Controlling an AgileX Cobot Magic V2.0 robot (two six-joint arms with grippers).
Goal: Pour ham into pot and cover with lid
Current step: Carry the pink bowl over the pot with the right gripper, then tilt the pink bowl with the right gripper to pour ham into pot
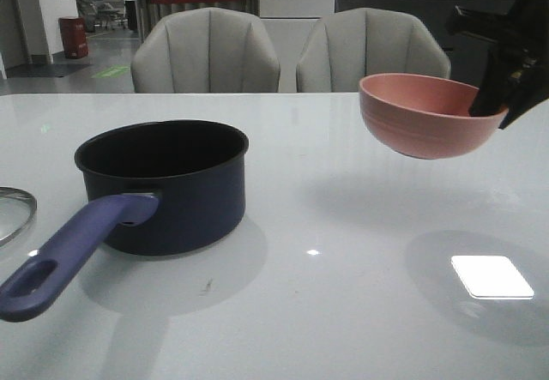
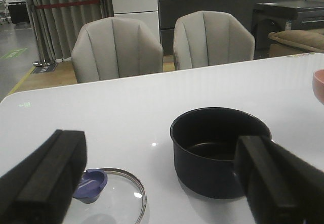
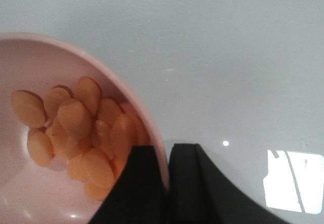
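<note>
Right black gripper (image 3: pixel 166 183) pinched on the rim of a round pink bowl (image 1: pixel 425 116), one finger inside the wall and one outside, as seen in the right wrist view; bowl held in the air above the glossy white table (image 1: pixel 343 226), well clear of the surface, at the right side of the front view, roughly level. Inside the bowl, a heap of small round orange-pink ham slices (image 3: pixel 76 128), piled against the wall nearest the fingers. Left black gripper (image 2: pixel 162 183) spread wide, nothing between its fingers (image 2: pixel 45 178), hovering over the left part of the table. Dark navy round saucepan (image 1: pixel 167 183) standing upright on the table at the left of centre, uncovered, interior looking empty in the left wrist view, well apart from the raised bowl. Long purple-blue handle (image 1: pixel 77 251) with a slot hole at its end, pointing toward the near left edge of the front view. Round glass lid with a metal rim (image 2: pixel 124 204) lying flat on the table beside the saucepan on its left, not touching it; flared purple-blue knob (image 2: pixel 90 184) facing up; only a sliver of the rim visible at the left edge of the front view. Two pale grey upholstered chairs (image 1: pixel 206 54) behind the far table edge.
</note>
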